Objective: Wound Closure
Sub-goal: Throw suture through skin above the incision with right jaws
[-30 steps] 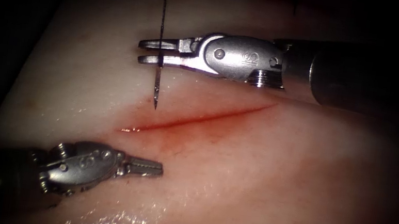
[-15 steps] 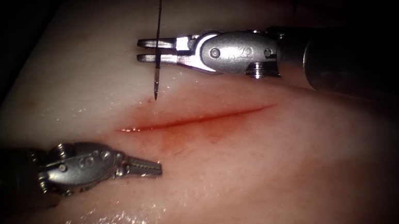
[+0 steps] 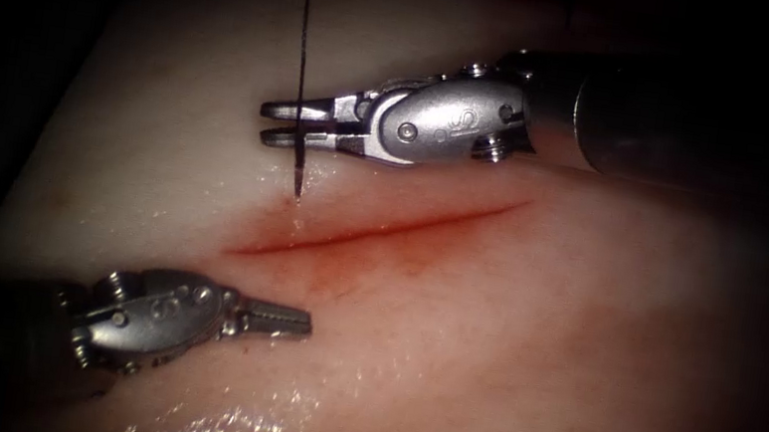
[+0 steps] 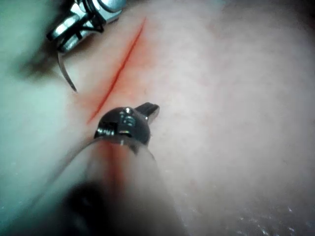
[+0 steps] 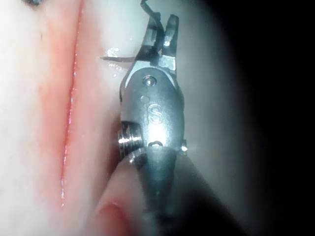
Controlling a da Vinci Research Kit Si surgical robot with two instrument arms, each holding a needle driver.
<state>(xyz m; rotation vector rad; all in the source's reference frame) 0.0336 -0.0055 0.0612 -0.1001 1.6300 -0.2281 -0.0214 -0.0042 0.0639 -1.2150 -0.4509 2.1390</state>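
1. One left tool lay on the near side of the cut, off that cut's left end and a little apart from it. Jaws pressed together, nothing between them. In the left wrist view the same tool sat just beside the cut, tip short of the red line.
2. One needle counted. It hung on the far side of the cut, above the cut's left end, its point aimed down at the tissue and very near the surface; whether the tip touched, I could not tell. No part of the needle sat in the tissue. In the left wrist view the needle curved down beside the cut, free of the surface.
3. One thread, a dark strand, ran up from the needle, away from the cut, into the dark.
4. One cut, a single slanting red line, its left end nearer the viewer. Red fluid tinged the tissue along the cut's near edge.
5. One right tool lay on the far side of the cut, roughly along it. Its jaws were clamped on the needle, at a spot well back from the point. In the right wrist view that tool gripped the needle beside the cut.
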